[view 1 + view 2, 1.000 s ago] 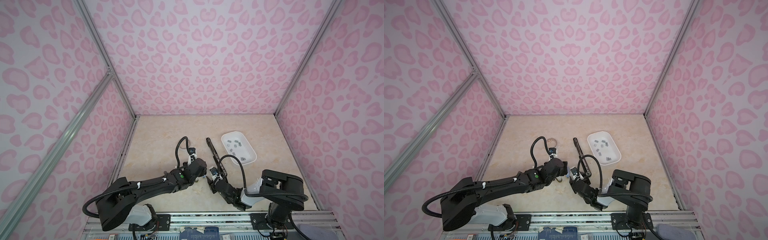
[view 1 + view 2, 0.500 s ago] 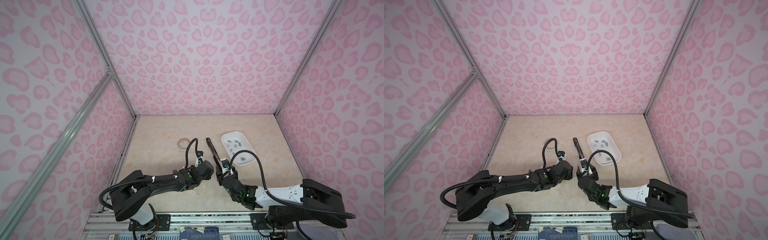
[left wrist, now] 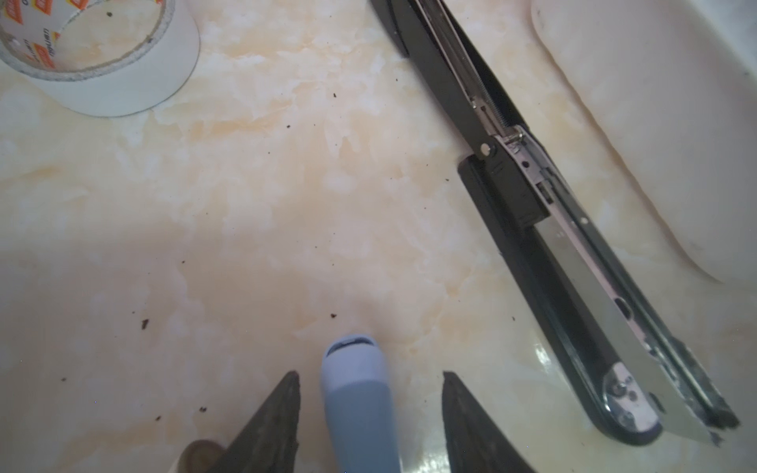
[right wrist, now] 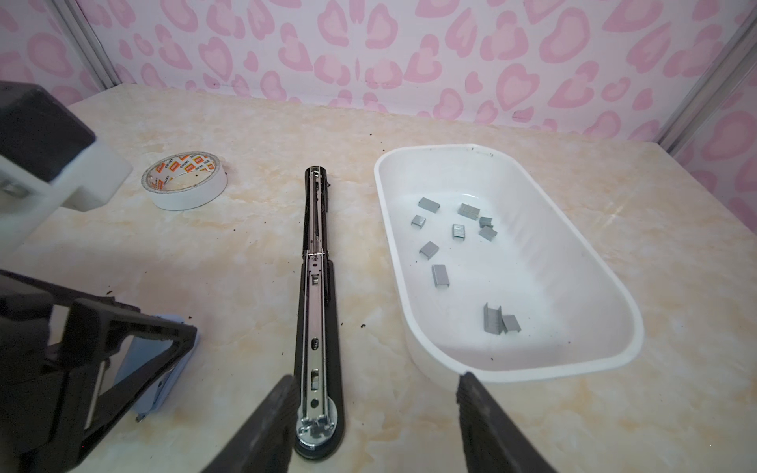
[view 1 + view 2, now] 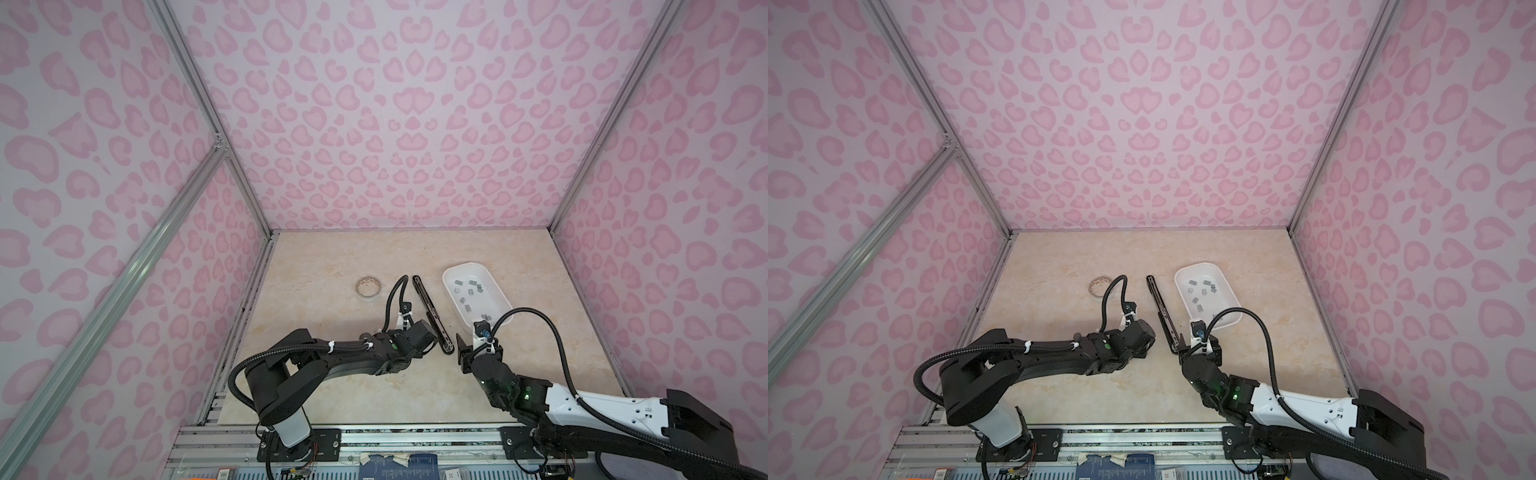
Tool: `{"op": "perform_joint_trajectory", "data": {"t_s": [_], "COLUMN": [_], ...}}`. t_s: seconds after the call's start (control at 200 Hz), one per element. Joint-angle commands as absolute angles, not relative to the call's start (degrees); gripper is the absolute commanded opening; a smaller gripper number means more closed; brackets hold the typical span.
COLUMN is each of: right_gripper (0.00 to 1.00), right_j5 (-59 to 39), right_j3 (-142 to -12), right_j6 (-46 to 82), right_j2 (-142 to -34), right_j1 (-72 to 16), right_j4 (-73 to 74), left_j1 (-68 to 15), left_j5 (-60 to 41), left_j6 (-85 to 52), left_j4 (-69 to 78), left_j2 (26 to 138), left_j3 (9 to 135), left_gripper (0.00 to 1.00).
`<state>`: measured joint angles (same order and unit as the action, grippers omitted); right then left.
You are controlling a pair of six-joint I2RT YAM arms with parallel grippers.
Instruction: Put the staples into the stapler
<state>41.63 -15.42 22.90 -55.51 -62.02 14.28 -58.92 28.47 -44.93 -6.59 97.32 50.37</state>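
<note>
Risk of skidding the little blue stapler sideways on the table if closed off-centre, left hand straddling it about half open with a gap either side, not gripping anything yet. Could also clip the black stapler, lying opened out flat just beside the white tray, with the right hand hanging over its near end, spread fairly wide and empty. Staples all loose in that tray, none picked up
</note>
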Motion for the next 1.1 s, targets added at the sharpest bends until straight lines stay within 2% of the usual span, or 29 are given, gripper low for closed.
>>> {"op": "perform_joint_trajectory", "data": {"t_s": [0.0, 0.16, 0.345, 0.415, 0.455, 0.47, 0.535, 0.67, 0.745, 0.845, 0.98, 1.1], "right_gripper": [0.63, 0.63, 0.63, 0.63, 0.63, 0.63, 0.63, 0.60, 0.60, 0.60, 0.59, 0.52], "right_j5": [37.56, 37.91, 37.66, 37.49, 37.14, 36.82, 34.96, 31.22, 30.06, 23.77, 18.03, 11.39], "right_j3": [-16.40, -18.83, -19.48, -19.34, -19.51, -19.68, -20.31, -21.23, -21.43, -21.19, -20.52, -19.85], "right_j6": [22.18, 23.08, 24.03, 25.69, 27.12, 27.61, 29.60, 31.06, 32.41, 32.28, 30.52, 30.57], "right_j2": [-57.22, -60.40, -61.09, -61.11, -61.30, -61.45, -62.04, -62.90, -62.69, -62.16, -61.61, -62.00], "right_j1": [-61.30, -60.84, -60.60, -60.01, -59.50, -59.20, -57.78, -55.51, -54.91, -52.70, -51.84, -50.17], "right_j4": [14.21, 13.11, 13.07, 12.90, 12.38, 12.05, 10.79, 9.93, 9.26, 10.77, 14.38, 18.63], "left_j1": [-58.82, -58.88, -58.81, -58.85, -58.88, -58.89, -58.88, -58.86, -58.86, -58.89, -59.48, -59.57], "left_j5": [30.67, 30.52, 30.65, 31.17, 31.14, 31.12, 30.71, 28.71, 26.65, 22.83, 17.59, 13.47], "left_j6": [-45.40, -46.01, -46.02, -45.62, -45.60, -45.60, -45.24, -41.93, -39.73, -33.49, -26.21, -21.27], "left_j4": [-8.31, -8.85, -8.97, -9.23, -9.19, -9.15, -8.41, -6.87, -4.67, -2.34, 1.64, 4.68], "left_j2": [98.75, 101.11, 102.12, 102.13, 102.04, 101.96, 101.70, 100.38, 98.19, 94.06, 87.05, 80.98], "left_j3": [52.40, 53.52, 53.77, 54.10, 53.88, 53.81, 53.17, 52.99, 51.01, 49.52, 45.03, 41.85], "left_gripper": [0.54, 0.53, 0.47, 0.39, 0.37, 0.32, 0.27, 0.14, 0.10, 0.04, 0.03, 0.03]}}
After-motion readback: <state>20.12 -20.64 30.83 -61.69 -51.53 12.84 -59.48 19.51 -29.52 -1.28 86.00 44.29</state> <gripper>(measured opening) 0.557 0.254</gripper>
